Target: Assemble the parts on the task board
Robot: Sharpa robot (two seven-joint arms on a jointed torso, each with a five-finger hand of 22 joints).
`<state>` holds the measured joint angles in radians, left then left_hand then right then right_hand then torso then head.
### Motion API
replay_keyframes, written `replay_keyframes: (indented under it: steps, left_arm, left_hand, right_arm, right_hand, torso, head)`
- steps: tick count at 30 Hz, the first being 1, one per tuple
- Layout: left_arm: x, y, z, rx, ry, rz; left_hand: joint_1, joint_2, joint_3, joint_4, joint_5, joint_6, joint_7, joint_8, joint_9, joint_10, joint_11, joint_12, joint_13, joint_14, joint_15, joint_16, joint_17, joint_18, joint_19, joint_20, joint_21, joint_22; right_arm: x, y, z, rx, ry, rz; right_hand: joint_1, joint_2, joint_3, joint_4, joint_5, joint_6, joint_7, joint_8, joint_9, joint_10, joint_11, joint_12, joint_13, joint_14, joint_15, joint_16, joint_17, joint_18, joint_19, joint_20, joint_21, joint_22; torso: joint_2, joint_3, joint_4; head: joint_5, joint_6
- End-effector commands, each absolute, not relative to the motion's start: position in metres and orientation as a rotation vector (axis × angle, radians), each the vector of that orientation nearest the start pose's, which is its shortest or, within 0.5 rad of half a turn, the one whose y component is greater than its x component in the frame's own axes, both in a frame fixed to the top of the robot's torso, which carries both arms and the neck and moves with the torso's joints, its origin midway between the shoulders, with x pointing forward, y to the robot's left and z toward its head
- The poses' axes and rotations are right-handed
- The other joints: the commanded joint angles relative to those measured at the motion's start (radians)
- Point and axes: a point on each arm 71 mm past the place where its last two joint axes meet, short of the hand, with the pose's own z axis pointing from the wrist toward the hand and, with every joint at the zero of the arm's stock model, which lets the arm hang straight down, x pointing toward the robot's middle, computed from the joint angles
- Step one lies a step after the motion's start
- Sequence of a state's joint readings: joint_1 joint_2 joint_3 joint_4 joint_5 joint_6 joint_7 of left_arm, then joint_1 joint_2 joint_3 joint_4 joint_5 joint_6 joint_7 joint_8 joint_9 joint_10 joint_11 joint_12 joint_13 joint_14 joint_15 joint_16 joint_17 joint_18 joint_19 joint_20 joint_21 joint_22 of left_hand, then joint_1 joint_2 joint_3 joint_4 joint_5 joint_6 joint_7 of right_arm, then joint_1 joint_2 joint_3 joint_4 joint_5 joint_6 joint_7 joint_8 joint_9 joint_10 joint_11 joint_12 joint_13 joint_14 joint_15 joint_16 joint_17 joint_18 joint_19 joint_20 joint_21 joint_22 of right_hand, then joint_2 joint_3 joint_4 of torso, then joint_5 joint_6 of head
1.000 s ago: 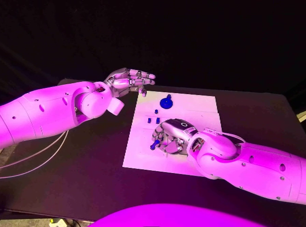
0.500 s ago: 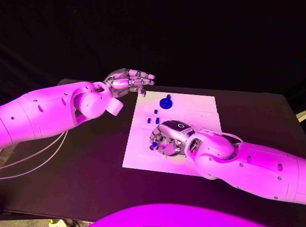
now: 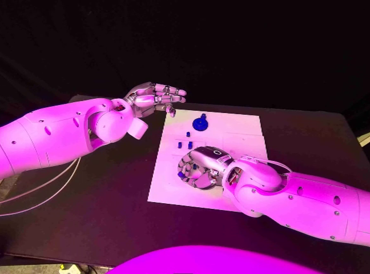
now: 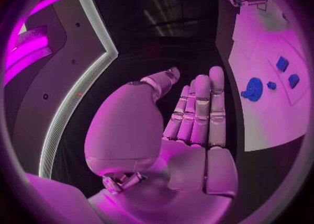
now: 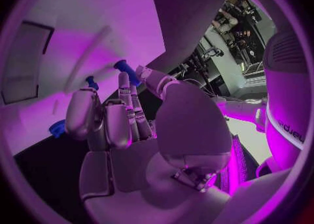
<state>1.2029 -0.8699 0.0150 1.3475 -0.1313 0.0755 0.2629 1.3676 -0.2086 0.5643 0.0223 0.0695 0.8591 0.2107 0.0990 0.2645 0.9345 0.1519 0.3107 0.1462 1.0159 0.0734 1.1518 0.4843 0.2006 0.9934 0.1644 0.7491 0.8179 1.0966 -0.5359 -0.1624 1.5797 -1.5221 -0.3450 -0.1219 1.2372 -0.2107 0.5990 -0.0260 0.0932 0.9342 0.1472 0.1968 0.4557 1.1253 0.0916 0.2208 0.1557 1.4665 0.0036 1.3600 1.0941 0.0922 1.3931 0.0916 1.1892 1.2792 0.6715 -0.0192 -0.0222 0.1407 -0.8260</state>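
Pinching a small blue plastic part point(image 3: 183, 173) at the white task board's point(image 3: 242, 127) left edge, the right robot hand point(image 3: 200, 168) holds it by its sides; it looks light, rigid, slippery. The left robot hand point(image 3: 156, 97) hovers empty, fingers loosely curled, beyond the far-left corner.

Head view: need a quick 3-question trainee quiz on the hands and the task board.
1. True or false: the left hand rests on the task board.
2. Which hand holds a blue part? A) left B) right C) neither
3. Fill in: the round blue part lies near the board's ___ edge, far or near.

Key: 1 false, it hangs off the board's far left corner; 2 B, the right hand; 3 far.
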Motion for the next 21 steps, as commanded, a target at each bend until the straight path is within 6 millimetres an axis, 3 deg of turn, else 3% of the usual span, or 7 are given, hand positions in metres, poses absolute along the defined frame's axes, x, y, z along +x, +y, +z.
replay_keyframes:
  steps: [1,13,17,21]
  left_arm:
    - [0.515,0.255,-0.173,-0.972,1.641,-1.634]
    - [0.515,0.257,-0.173,-0.974,1.643,-1.631]
    - [0.514,0.258,-0.173,-0.976,1.642,-1.628]
    - [0.514,0.26,-0.173,-0.979,1.64,-1.622]
  left_hand:
    - [-0.006,0.013,-0.032,0.012,-0.002,-0.006,0.007,0.015,-0.013,-0.022,0.001,0.016,-0.009,-0.014,0.002,-0.009,-0.009,-0.016,-0.001,0.001,-0.013,-0.013]
    - [-0.006,0.013,-0.032,0.012,-0.002,-0.006,0.007,0.015,-0.013,-0.022,0.001,0.016,-0.009,-0.014,0.002,-0.009,-0.009,-0.016,-0.001,0.001,-0.013,-0.013]
    - [-0.006,0.013,-0.032,0.012,-0.002,-0.006,0.007,0.015,-0.013,-0.022,0.001,0.016,-0.009,-0.014,0.002,-0.009,-0.009,-0.016,-0.001,0.001,-0.013,-0.013]
    - [-0.006,0.013,-0.032,0.012,-0.002,-0.006,0.007,0.015,-0.013,-0.022,0.001,0.016,-0.009,-0.014,0.002,-0.009,-0.009,-0.016,-0.001,0.001,-0.013,-0.013]
  right_arm:
    - [0.4,-0.033,-0.251,-0.39,1.734,0.982]
    - [0.398,-0.045,-0.244,-0.34,1.676,0.99]
    - [0.397,-0.059,-0.237,-0.313,1.666,0.989]
    - [0.401,-0.087,-0.223,-0.212,1.667,0.993]
  right_hand:
    - [-0.005,-0.012,-0.014,0.009,0.022,-0.017,0.0,-0.017,0.001,-0.063,-0.002,-0.015,-0.011,0.017,0.002,0.019,0.012,-0.001,-0.005,0.012,-0.02,-0.011]
    - [0.006,-0.018,-0.033,0.01,0.03,-0.046,0.002,-0.037,-0.005,-0.105,0.002,0.011,-0.003,0.009,0.007,0.015,-0.002,0.004,-0.016,0.019,-0.044,-0.025]
    - [0.003,-0.025,-0.045,0.013,0.034,-0.048,0.001,-0.039,-0.006,-0.104,0.0,0.03,0.004,0.01,0.005,0.017,0.002,0.004,-0.013,0.018,-0.041,-0.021]
    - [0.001,-0.026,-0.068,0.029,0.041,-0.035,0.003,-0.039,-0.004,-0.073,-0.011,0.1,0.033,0.014,-0.004,0.023,0.012,-0.002,0.004,0.011,-0.016,0.0]
  torso:
    - [0.0,0.0001,-0.0005]
    - [-0.001,-0.0001,-0.0006]
    - [-0.002,-0.0007,-0.0025]
    - [-0.004,-0.0011,-0.0038]
  head:
    - [-0.001,0.001]
    - [-0.012,0.005]
    - [-0.017,0.005]
    - [-0.031,0.009]
